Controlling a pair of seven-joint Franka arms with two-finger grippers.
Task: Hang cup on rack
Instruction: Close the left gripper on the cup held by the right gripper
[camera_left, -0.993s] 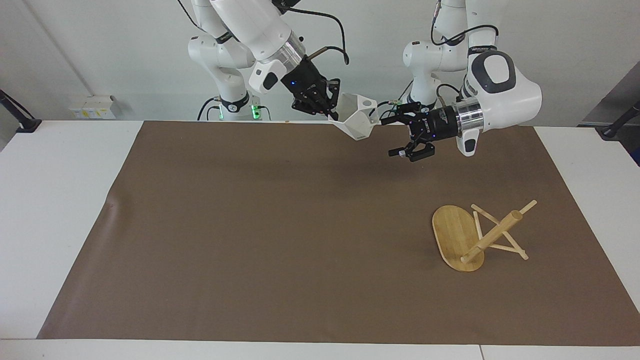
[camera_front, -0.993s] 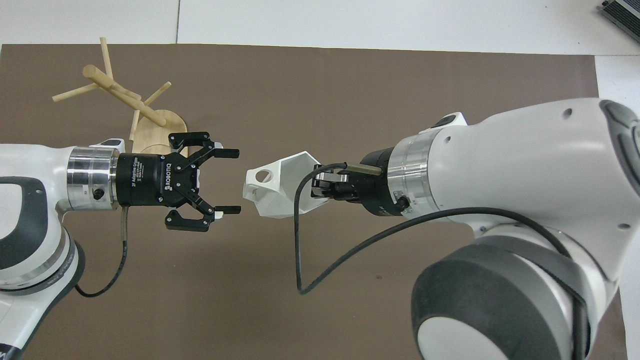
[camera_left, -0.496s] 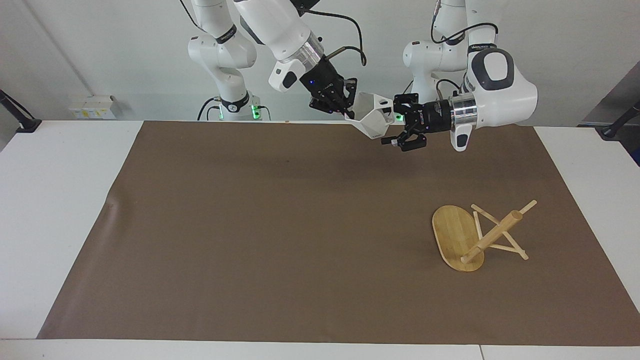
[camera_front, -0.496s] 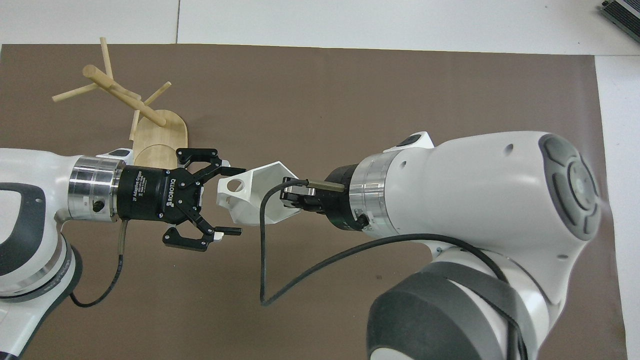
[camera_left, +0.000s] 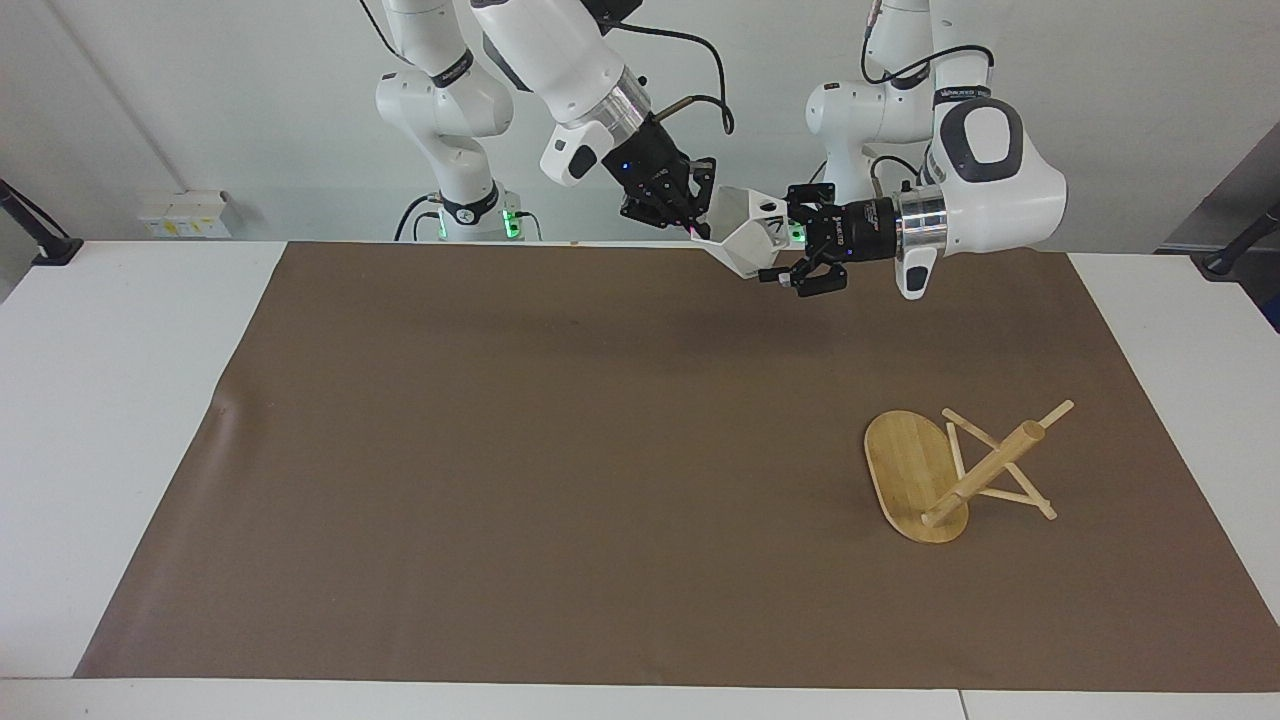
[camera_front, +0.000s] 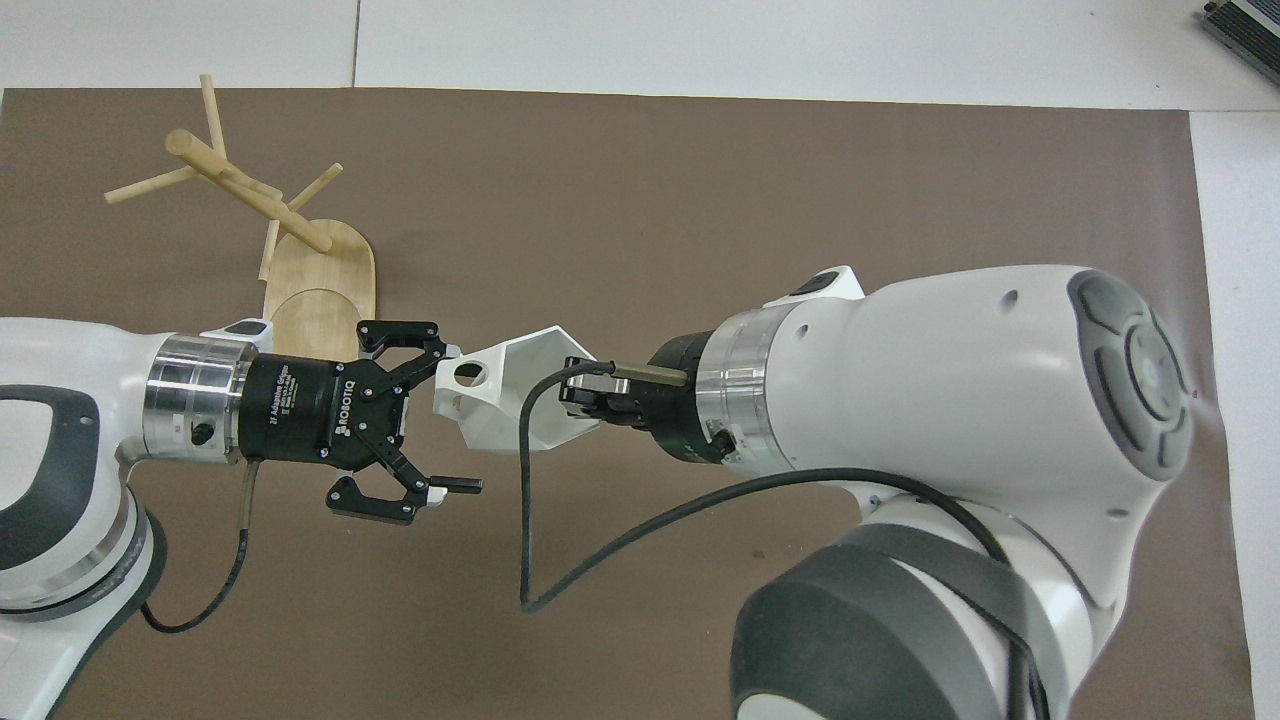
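So it's a white table (camera_left: 120, 420) against a plain white wall, with a big brown mat (camera_left: 560, 460) covering most of the top.

The cup (camera_left: 748, 236) is up in the air, over the middle of the mat, roughly mid-table. It's the white faceted one, tipped on its side, and in the overhead view you can see the round hole in its handle pointing toward the left arm's end.

The right gripper (camera_left: 692, 226) has it: fingers pinched tight on the cup's rim, one inside the mouth and one outside as far as I can tell. The right arm comes down at a slant to get there.

The left gripper (camera_left: 782, 258) is lying level and aimed straight at the cup's handle end, fingers spread wide. From overhead, one fingertip (camera_front: 448, 351) sits right against the handle block and the other fingertip (camera_front: 462, 485) hangs clear of the cup over bare mat. Can't say for sure whether that first one is actually touching.

The rack (camera_left: 950, 470) is well away from all this, toward the left arm's end of the table and farther from the robots than the cup. It's standing upright: the oval base lies flat on the mat and the post rises from it, with peg sticks sticking out in the air.
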